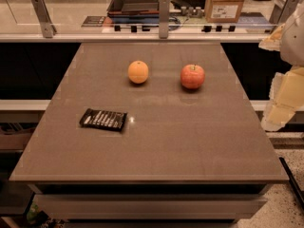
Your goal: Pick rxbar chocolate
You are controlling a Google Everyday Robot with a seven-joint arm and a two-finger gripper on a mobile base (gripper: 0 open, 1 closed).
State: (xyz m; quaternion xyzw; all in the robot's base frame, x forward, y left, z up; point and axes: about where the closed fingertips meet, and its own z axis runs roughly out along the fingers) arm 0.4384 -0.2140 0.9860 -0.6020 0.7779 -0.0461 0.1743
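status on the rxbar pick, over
Pincer at right table edge, off the bar. Rxbar chocolate flat, front left, untouched. Orange, apple farther back, path open.

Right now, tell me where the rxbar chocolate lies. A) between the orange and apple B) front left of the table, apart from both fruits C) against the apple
B: the rxbar chocolate lies flat front left on the table, clear of the orange and apple; the gripper is beside the table at the view's right edge.
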